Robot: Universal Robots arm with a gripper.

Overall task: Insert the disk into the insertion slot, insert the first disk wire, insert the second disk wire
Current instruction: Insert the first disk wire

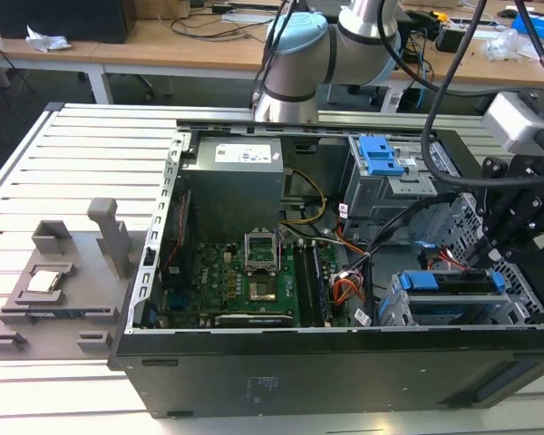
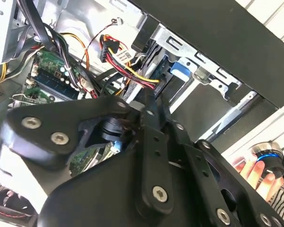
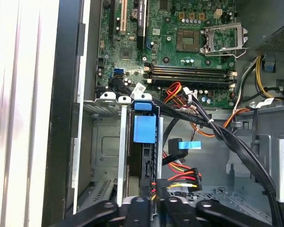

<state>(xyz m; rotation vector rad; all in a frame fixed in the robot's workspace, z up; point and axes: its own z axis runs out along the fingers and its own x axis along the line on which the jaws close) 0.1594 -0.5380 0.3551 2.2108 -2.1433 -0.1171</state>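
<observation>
Exterior view, left to right: grey fixture block [image 1: 59,290] lies on the slatted table [image 1: 36,172], outside the open computer case [image 1: 344,381]. Inside the case, the green motherboard [image 1: 254,281] lies flat with the grey power supply [image 1: 231,181] behind it. Further to the exterior view's right, a taller grey box carries a ribbed blue latch [image 1: 381,159]. Nearer the camera from that box sits the insertion slot [image 1: 435,315], a low perforated grey cage. The disk [image 1: 449,283] in its blue carrier lies in that cage, its blue frame showing along the top. The black gripper [image 1: 483,258] hangs just above the cage's right end, close to the disk. The gripper is nearly pressed together. First wrist view: disk [image 3: 144,130] seen edge-on between the slot's metal walls [image 3: 109,142], and a red, yellow and black wire bundle [image 3: 182,178] ends in a dark plug right beside the gripper [image 3: 155,196]. Second wrist view: gripper [image 2: 150,97] at the same wire bundle [image 2: 128,61], with the carrier's blue showing in the cage behind.
</observation>
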